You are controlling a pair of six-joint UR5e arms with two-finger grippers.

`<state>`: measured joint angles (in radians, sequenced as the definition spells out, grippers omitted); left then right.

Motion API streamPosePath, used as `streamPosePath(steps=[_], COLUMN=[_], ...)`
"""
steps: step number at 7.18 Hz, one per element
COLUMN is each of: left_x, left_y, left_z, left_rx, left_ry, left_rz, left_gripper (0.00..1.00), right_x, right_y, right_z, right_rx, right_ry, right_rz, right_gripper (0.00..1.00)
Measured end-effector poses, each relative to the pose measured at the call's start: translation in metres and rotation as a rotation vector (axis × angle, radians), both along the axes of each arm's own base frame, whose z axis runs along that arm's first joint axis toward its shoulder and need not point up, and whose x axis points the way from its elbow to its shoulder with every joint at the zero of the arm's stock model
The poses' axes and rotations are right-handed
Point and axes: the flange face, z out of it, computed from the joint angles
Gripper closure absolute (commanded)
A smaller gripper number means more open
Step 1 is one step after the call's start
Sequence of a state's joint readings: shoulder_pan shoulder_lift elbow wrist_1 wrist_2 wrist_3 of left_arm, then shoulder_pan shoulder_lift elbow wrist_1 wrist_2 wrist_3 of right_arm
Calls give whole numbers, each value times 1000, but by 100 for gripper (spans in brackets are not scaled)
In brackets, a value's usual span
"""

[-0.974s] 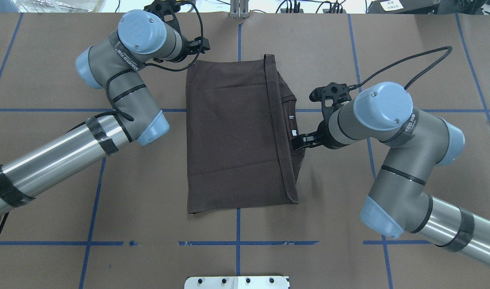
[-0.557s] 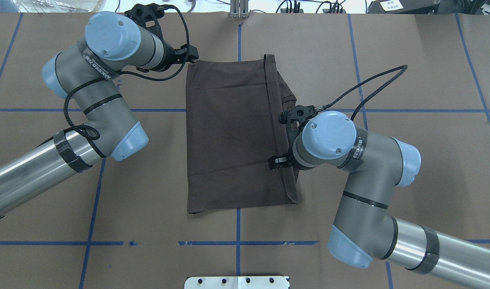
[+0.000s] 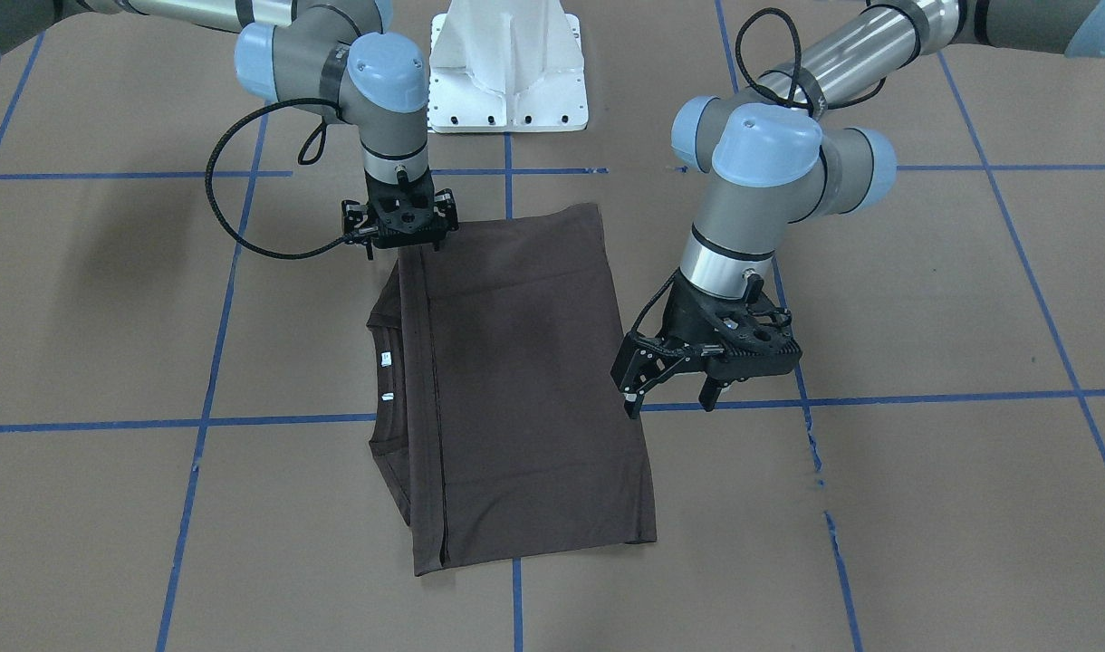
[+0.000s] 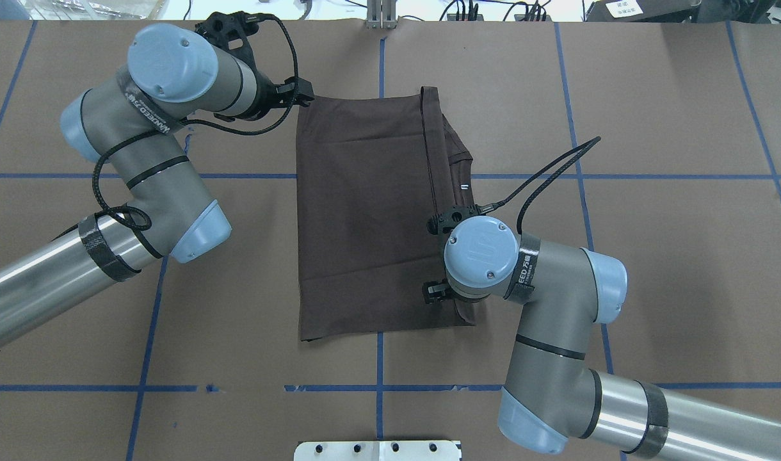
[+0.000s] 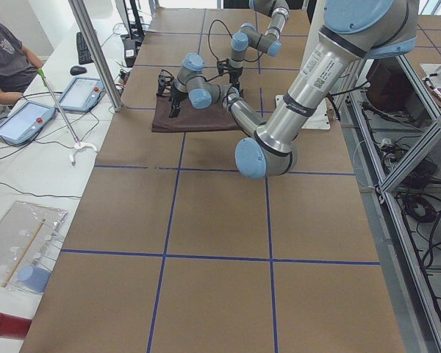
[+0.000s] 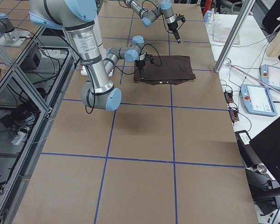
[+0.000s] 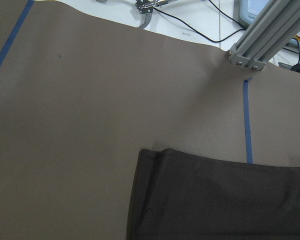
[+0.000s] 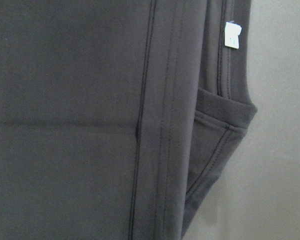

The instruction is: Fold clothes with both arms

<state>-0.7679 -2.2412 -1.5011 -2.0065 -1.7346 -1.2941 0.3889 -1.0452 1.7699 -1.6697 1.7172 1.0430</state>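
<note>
Exterior front-facing: dark brown cotton T-shirt folded into a flat rectangle, probably more folds to come. Black two-finger left gripper spread beside its edge. Black right gripper spread over its corner.

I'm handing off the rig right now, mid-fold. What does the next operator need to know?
The left gripper is open and empty, hovering by the T-shirt's far-left corner.
The right gripper is open and empty, pointing down over the near-right corner.
The T-shirt lies flat on the table, folded into a rectangle. Its hem sits near the collar, and the white tags are showing.
Done: first folds.
Left: probably one more fold; nothing is gripped yet.
</note>
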Motion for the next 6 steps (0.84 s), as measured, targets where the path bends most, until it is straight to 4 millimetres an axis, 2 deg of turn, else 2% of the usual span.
streamPosePath(steps=[6], left_x=[1], left_y=[1], left_z=[2], left_rx=[2], left_ry=[2], left_rz=[0], left_gripper=[0], right_x=[-6], right_y=[13], right_z=[9], right_rx=[-31], right_ry=[55], right_rz=[-26], right_gripper=[0])
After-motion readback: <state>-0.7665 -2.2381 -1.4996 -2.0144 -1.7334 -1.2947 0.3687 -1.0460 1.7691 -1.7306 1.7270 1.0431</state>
